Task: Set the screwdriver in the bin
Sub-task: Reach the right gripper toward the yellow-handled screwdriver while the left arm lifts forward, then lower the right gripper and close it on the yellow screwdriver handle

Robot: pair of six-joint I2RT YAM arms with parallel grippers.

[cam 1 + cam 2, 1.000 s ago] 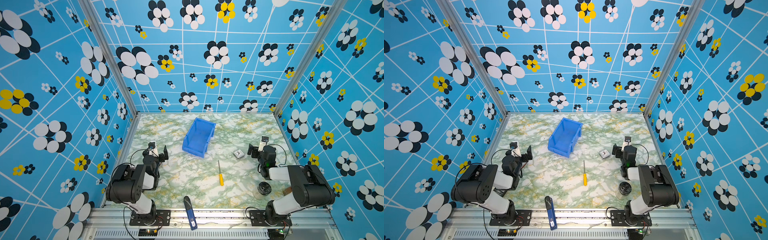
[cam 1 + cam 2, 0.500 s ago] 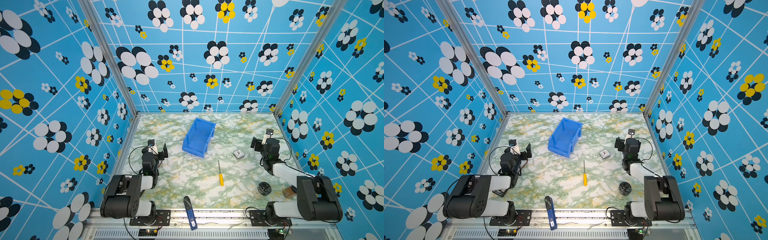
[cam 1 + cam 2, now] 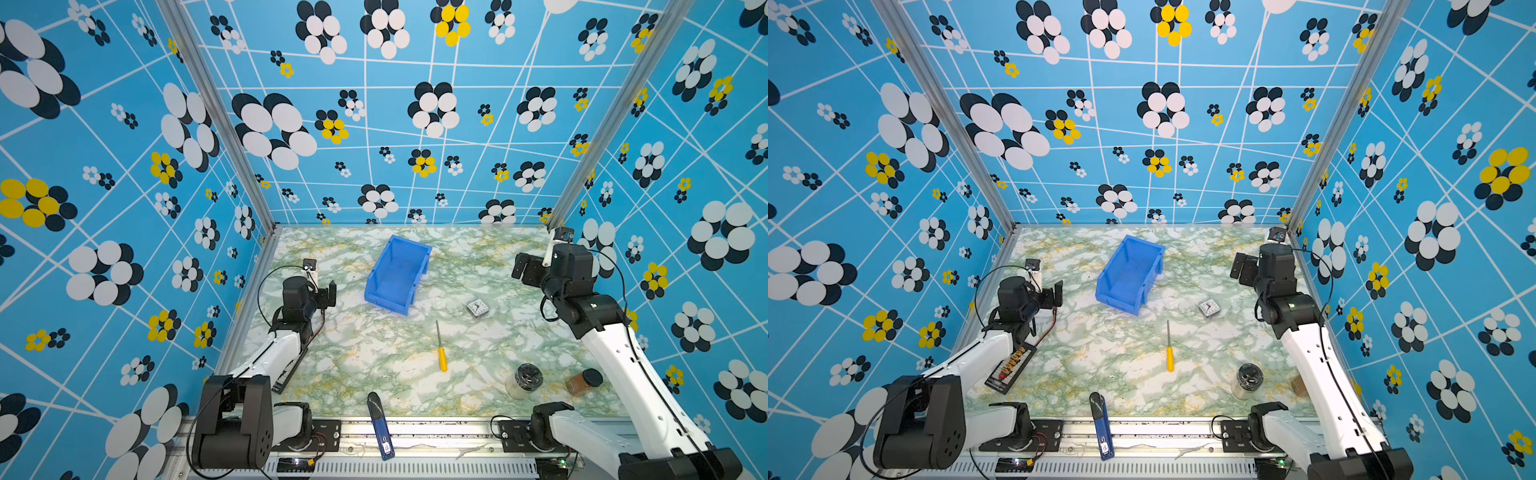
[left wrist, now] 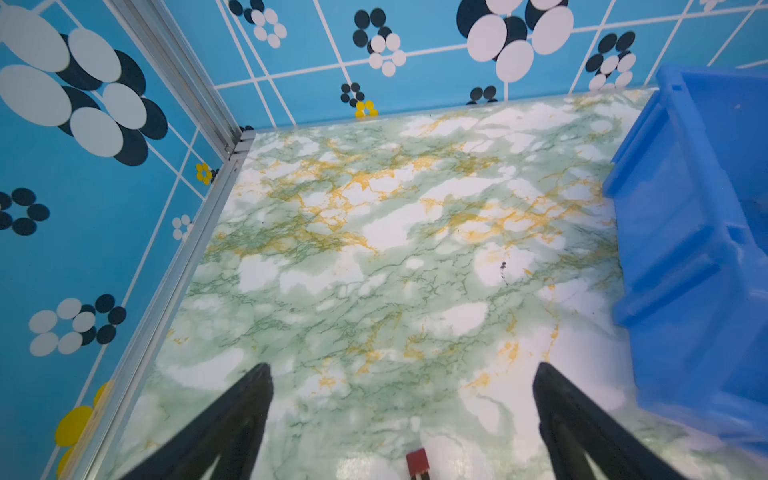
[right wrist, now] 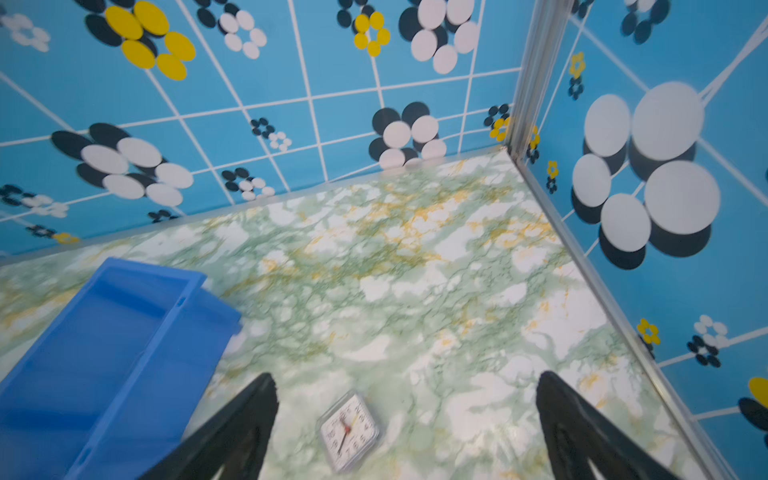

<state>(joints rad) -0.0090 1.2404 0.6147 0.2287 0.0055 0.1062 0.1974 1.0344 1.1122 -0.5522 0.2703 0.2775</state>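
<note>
The screwdriver (image 3: 441,353) (image 3: 1169,353), with a yellow handle and a thin dark shaft, lies flat on the marble table near the middle front; neither wrist view shows it. The empty blue bin (image 3: 397,274) (image 3: 1129,272) stands behind it towards the back. My left gripper (image 3: 330,293) (image 3: 1057,293) (image 4: 403,368) hovers open left of the bin (image 4: 698,249). At the far right my right gripper (image 3: 523,270) (image 3: 1241,268) (image 5: 407,375) is raised and open, with nothing between its fingers. It is well away from the screwdriver, and the bin (image 5: 104,353) lies off to one side.
A small square clock (image 3: 477,308) (image 5: 348,430) lies right of the bin. A glass jar (image 3: 523,380) and a brown spice bottle (image 3: 584,381) stand front right. A blue-and-black pen-like object (image 3: 379,419) rests at the front edge. A black strip (image 3: 1011,368) lies under the left arm.
Both arms have unfolded from their low poses. The right gripper has risen and moved back towards the right corner. The left gripper has shifted slightly back. The screwdriver and bin have not moved.
</note>
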